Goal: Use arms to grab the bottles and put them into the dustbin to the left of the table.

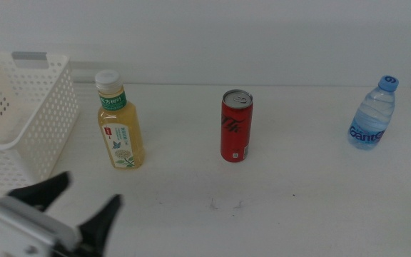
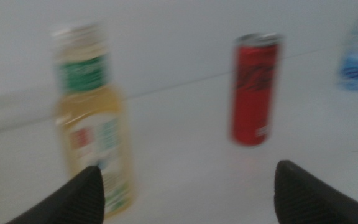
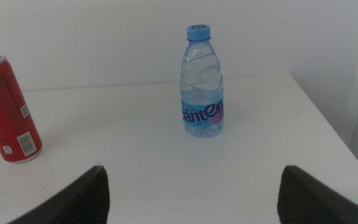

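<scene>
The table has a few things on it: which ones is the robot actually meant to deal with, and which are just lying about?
Part of the job:
- yellow tea bottle
- red can
- water bottle
- white basket, the dustbin
- left gripper, open, nearest the tea bottle
- right gripper, open, facing the water bottle

Just lying about:
- nothing; only the bare table

Tea bottle (image 1: 120, 121), can (image 1: 236, 126), water bottle (image 1: 373, 114) stand well apart on desk (image 1: 298, 193); wide gaps between. Basket (image 1: 20, 114) flanks tea bottle.

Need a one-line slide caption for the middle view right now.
Left claw, open, nears the yellow tea bottle; red can and water bottle stand upright on the table, dustbin at left.
</scene>
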